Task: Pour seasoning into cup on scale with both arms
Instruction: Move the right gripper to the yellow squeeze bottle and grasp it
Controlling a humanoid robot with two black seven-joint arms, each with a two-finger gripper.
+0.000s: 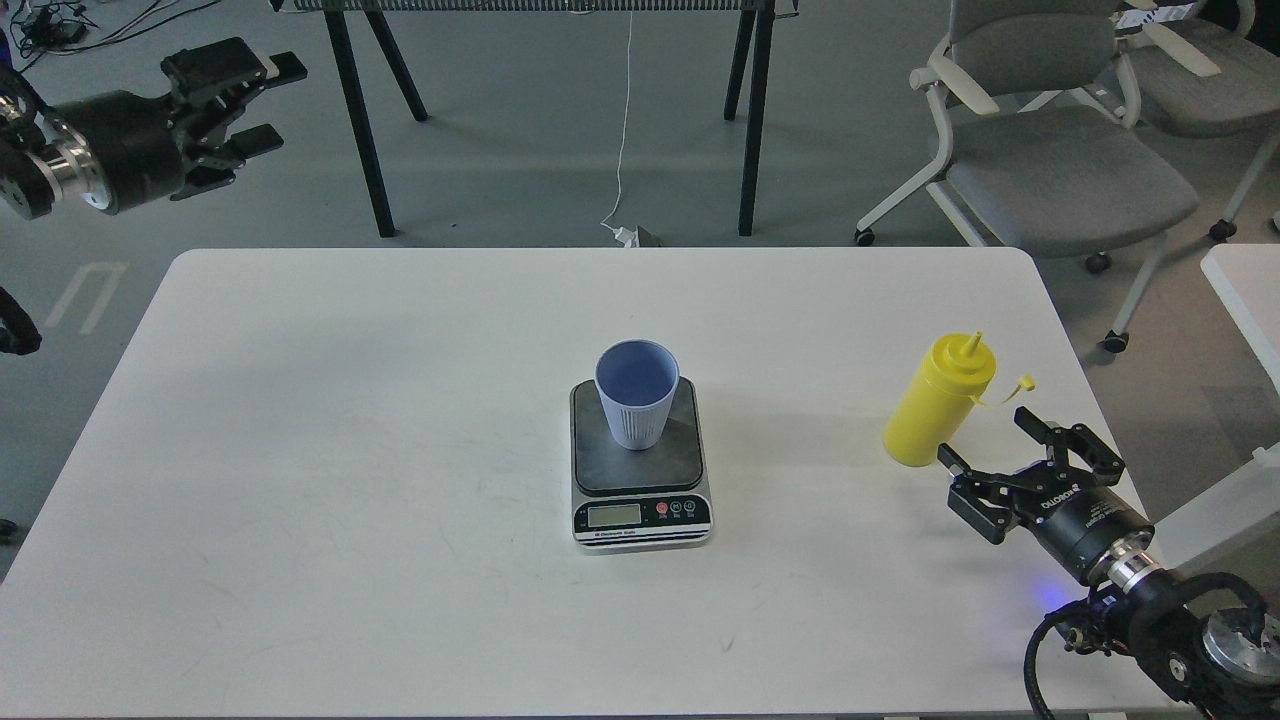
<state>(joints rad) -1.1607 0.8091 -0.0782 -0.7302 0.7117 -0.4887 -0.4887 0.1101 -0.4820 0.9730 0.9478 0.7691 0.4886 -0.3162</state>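
Note:
A light blue ribbed cup (637,395) stands upright on the dark plate of the scale (640,505) at the table's middle. The yellow seasoning bottle (938,401) stands upright at the right, its small cap hanging off to the right. My right gripper (985,440) is open and empty just below and right of the bottle's base, close to it but not around it. My left gripper (268,100) is open and empty, high at the far left, beyond the table's back edge.
The white table (400,450) fills most of the view. Black trestle legs (360,120) stand behind it. Grey office chairs (1060,160) stand at the back right. A second white table's edge (1245,290) shows at the right.

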